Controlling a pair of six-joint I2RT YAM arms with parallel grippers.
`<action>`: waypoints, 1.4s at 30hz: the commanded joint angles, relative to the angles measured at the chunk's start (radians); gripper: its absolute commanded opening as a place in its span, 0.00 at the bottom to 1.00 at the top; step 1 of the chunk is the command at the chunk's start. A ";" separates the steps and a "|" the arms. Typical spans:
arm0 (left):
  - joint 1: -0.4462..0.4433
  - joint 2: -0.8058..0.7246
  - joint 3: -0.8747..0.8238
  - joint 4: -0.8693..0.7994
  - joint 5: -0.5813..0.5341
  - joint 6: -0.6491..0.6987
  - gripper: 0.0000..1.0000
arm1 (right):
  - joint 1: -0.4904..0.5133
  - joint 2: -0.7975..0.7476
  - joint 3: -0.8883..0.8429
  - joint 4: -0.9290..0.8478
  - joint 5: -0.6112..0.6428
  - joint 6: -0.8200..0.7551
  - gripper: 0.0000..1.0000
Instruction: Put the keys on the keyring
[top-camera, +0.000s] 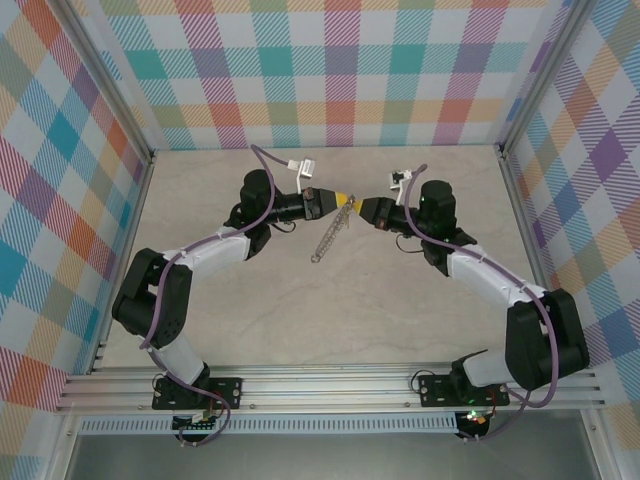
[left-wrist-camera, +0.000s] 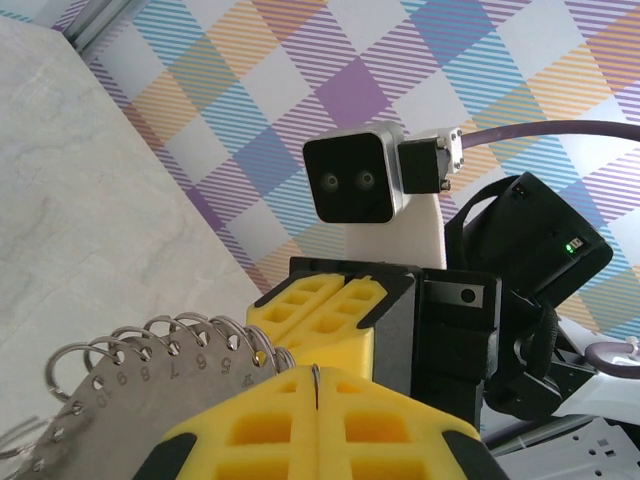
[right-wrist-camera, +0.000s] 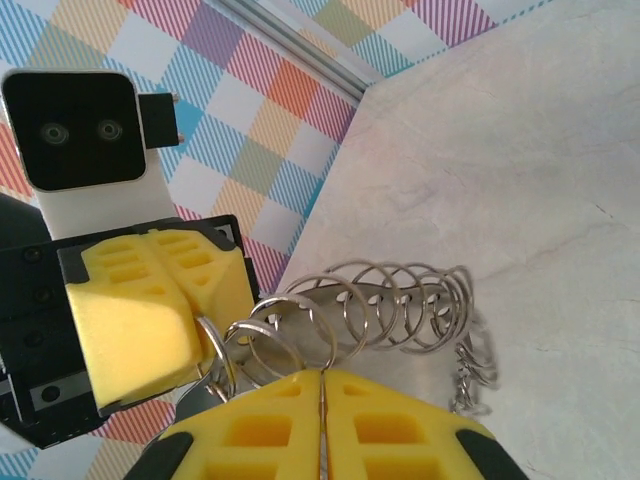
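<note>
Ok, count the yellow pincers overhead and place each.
2. The left pincer is just left of table centre; the right pincer faces it tip to tip, the keyring between them.

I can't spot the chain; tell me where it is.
Top view: the chain sits mid-table toward the far side, trailing nearward and leftward from where the jaws of the left arm and right arm meet.

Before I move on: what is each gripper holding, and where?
Both pinch the keyring at one end of its row of rings: left gripper, right gripper. Its chain hangs down.
</note>
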 joint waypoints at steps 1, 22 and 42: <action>-0.006 -0.036 -0.001 0.073 0.004 -0.008 0.00 | -0.010 -0.018 0.014 0.004 0.002 -0.023 0.12; -0.007 -0.031 -0.002 0.101 0.003 -0.027 0.00 | -0.009 -0.078 0.090 0.111 -0.131 0.080 0.21; -0.005 -0.031 -0.002 0.099 0.008 -0.024 0.00 | 0.012 -0.037 0.042 0.074 -0.092 0.032 0.31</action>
